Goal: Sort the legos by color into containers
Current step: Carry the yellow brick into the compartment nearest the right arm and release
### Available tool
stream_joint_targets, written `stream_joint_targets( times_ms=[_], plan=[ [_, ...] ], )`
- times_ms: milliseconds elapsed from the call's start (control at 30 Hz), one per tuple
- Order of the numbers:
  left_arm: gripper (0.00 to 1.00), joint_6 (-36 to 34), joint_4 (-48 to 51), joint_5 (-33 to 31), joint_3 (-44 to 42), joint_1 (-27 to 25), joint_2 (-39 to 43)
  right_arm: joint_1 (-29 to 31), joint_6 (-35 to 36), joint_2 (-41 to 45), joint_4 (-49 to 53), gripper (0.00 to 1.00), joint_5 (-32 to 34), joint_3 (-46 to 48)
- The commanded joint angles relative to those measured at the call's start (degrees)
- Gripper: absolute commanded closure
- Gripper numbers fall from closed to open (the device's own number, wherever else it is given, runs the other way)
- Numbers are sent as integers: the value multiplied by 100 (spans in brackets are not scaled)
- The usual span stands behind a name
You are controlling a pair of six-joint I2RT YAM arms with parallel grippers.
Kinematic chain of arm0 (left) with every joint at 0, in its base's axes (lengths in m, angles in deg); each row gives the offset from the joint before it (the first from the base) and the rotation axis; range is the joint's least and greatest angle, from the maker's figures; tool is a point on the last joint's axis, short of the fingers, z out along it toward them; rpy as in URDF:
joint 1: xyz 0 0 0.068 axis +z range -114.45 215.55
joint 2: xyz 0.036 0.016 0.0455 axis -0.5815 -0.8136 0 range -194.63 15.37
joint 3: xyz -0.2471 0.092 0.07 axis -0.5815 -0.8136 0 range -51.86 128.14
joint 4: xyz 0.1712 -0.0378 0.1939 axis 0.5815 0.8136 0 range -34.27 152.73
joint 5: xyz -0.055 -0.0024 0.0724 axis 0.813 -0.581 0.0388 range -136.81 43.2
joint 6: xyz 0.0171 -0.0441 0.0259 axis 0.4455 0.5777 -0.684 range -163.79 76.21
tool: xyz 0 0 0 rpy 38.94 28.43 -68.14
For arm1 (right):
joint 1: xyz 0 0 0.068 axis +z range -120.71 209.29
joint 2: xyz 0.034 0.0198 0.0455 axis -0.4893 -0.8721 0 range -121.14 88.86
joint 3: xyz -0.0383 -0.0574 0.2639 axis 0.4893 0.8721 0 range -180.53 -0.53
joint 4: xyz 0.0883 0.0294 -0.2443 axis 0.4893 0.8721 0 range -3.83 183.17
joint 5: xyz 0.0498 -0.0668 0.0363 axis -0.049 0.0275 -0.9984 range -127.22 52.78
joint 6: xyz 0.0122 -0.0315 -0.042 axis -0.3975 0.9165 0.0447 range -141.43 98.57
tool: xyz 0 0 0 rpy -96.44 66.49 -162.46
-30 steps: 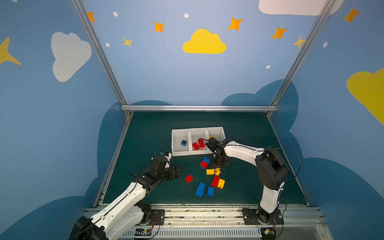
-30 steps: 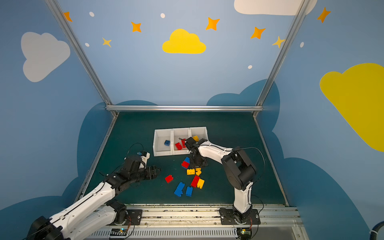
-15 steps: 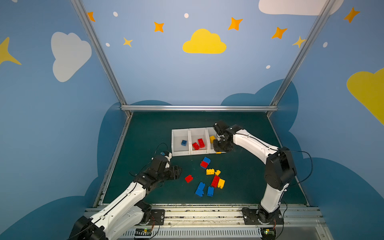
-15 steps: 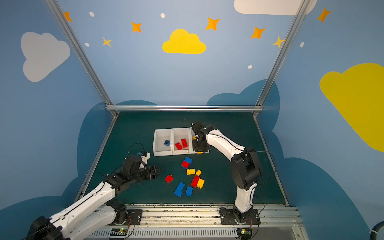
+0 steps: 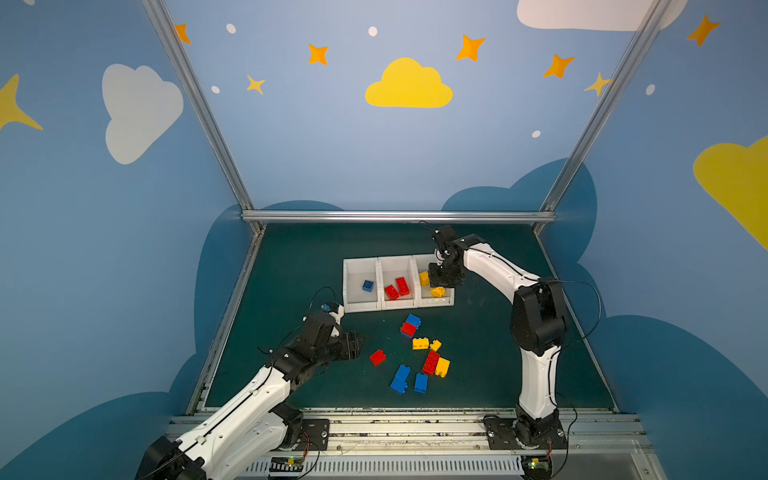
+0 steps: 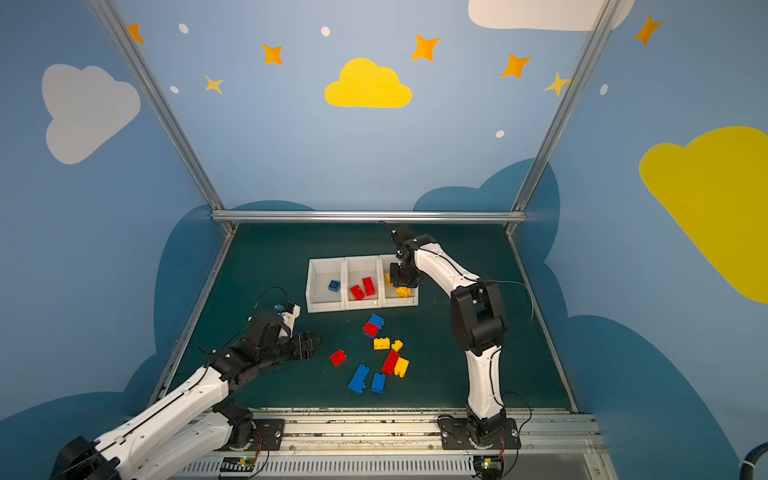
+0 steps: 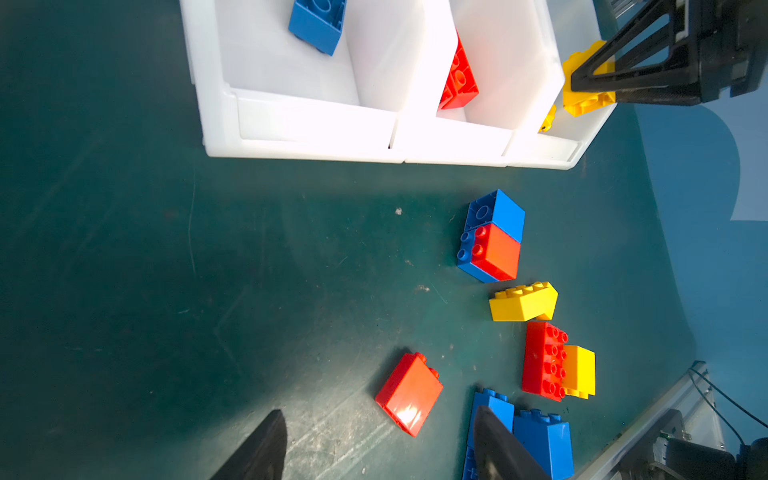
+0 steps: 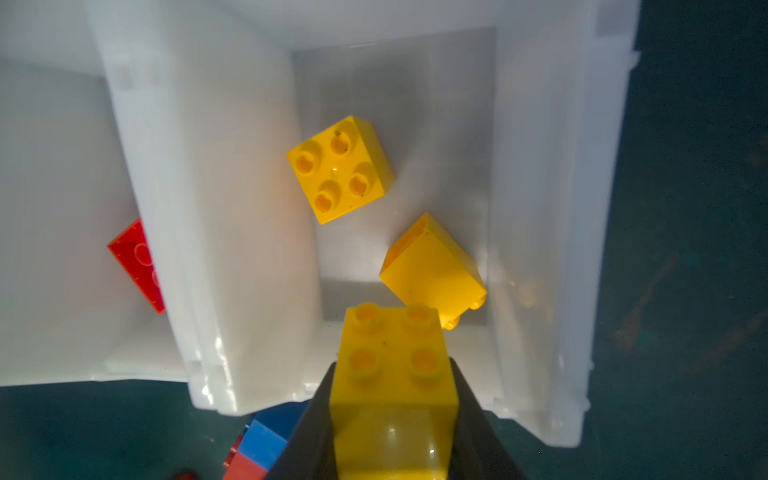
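Three white containers point(image 5: 361, 307) point(image 6: 326, 307) stand joined in a row. The left one holds a blue lego point(image 5: 368, 286), the middle one two red legos point(image 5: 402, 286), and the right one two yellow legos point(image 8: 340, 168) point(image 8: 432, 268). My right gripper point(image 5: 442, 280) point(image 8: 392, 368) hangs over the right container, shut on a square yellow lego point(image 8: 395, 345). My left gripper point(image 5: 359, 343) point(image 7: 377, 411) is open, low over the mat. A loose red lego point(image 5: 377, 357) point(image 7: 409, 392) lies just ahead of it.
Several loose legos lie on the green mat in front of the containers: a blue-and-red stack point(image 5: 410, 325), yellow bricks point(image 5: 420, 343), a red oblong point(image 5: 431, 363) and two blue bricks point(image 5: 400, 379). Blue walls and metal rails enclose the mat.
My right gripper has lifted from the loose pile with the yellow lego and swung back over the right container. The left arm has not moved.
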Motion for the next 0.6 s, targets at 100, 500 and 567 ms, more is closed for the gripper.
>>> stream_joint_targets(
  times_ms=[100,500,567],
  plan=[
    [29,5,-8,-34,14,-42,-42,13,-37,9,132,48,-180,-251],
    [29,-12,-51,-44,19,-82,-100,13,-116,387,73,42,-167,8],
    [29,-45,-42,-40,43,-93,-131,-1,-152,530,42,42,-167,140]
  ],
)
